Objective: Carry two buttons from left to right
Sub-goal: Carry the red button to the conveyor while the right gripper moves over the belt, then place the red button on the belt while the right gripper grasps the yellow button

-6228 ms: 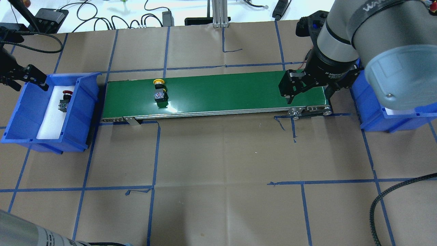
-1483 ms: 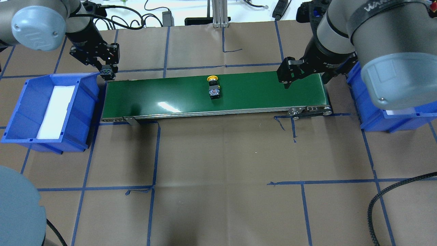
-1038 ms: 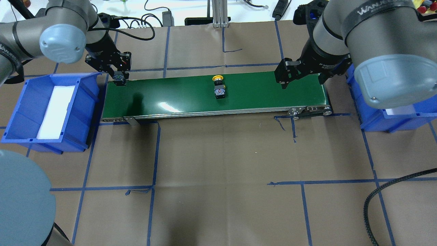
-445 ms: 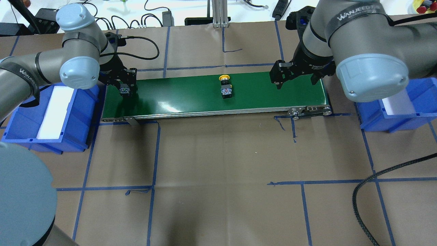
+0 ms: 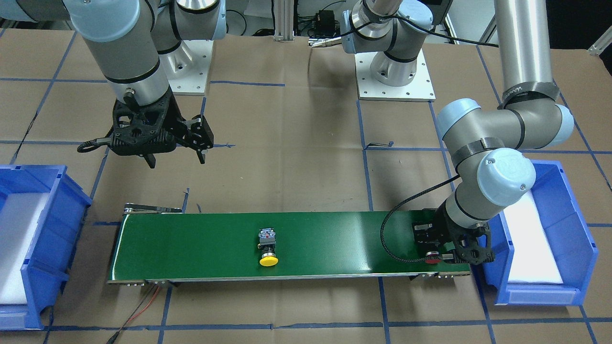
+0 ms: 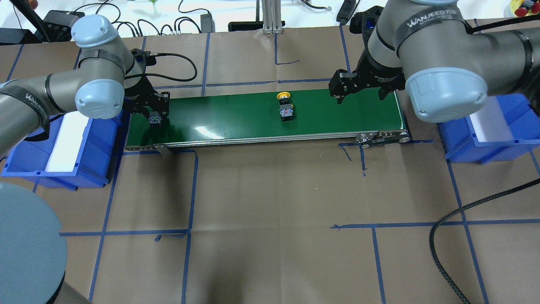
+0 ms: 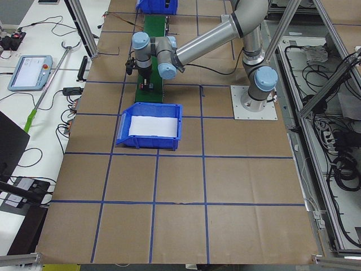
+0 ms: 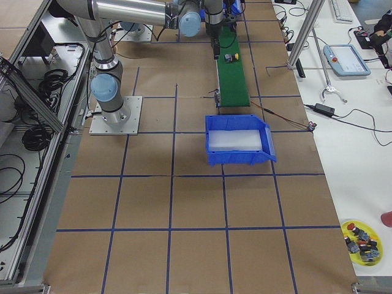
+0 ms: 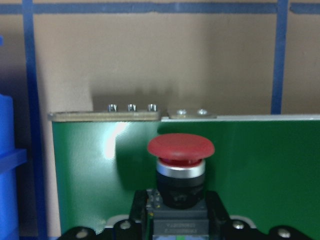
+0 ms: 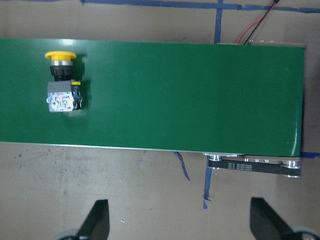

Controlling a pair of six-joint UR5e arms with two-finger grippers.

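The red-capped button is held at its black body by my left gripper, which is shut on it low over the left end of the green conveyor belt. In the front view its red cap shows under that gripper. The yellow-capped button lies on its side near the belt's middle, also seen in the right wrist view. My right gripper hangs open and empty, high by the belt's right end, its fingertips wide apart.
A blue bin with a white foam liner stands beside the belt's left end. A second blue bin stands past its right end. Brown paper with blue tape lines covers the table. A black cable loops at the front right.
My left gripper took the red button out of the left bin and brought it down over the belt's left end. The yellow button rode rightward along the belt. My right gripper drifted left.
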